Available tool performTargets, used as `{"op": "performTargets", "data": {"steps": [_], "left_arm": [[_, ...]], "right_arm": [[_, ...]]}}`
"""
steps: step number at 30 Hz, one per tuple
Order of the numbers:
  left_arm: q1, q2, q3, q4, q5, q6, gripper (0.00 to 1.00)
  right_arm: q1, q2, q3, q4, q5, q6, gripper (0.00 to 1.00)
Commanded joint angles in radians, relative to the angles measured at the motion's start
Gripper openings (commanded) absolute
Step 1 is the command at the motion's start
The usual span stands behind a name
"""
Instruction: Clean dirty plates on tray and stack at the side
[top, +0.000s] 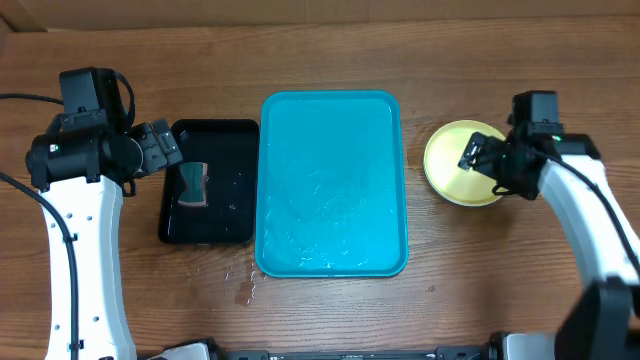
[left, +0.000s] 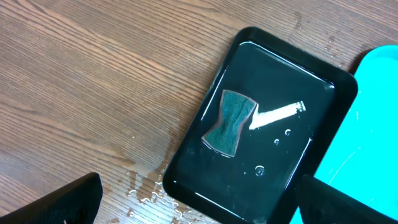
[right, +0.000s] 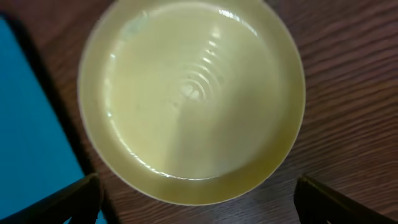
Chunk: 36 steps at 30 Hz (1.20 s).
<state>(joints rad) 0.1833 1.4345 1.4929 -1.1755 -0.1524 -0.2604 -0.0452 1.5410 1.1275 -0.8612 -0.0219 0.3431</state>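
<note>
1. The tray (top: 330, 180) lies in the middle of the surface (top: 450, 280) with no plate on it, only a wet sheen; I judge the washing done or nearly so
2. A pale yellow-green plate (top: 450, 165) sits on the wood just right of the tray, clear of its rim, which serves as the stacking spot; whether the other plates lie under it cannot be told from above
3. The right gripper (top: 473, 156) hangs over that plate's right half with its fingers (right: 62, 202) spread wide and nothing between them, a pose that fits a plate set down and let go
4. The left gripper (top: 165, 150) is likewise apart and empty, over the upper left corner of the black tray (top: 225, 225)
5. The sponge (left: 229, 122) rests flat in the shallow water of that black tray, a sensible place to park it so the wet is contained, though a few drops (left: 146, 190) lie on the wood beside it
</note>
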Motion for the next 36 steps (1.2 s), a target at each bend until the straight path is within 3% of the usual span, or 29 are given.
{"op": "performTargets", "data": {"steps": [1,36], "left_arm": [[0.000,0.002,0.015,0.001,0.005,-0.017,1.00],[0.000,0.002,0.015,0.001,0.005,-0.017,1.00]], "right_arm": [[-0.001,-0.172,0.018,0.004,-0.003,-0.003,1.00],[0.028,-1.086,-0.016,-0.047,0.042,-0.009,0.99]]}}
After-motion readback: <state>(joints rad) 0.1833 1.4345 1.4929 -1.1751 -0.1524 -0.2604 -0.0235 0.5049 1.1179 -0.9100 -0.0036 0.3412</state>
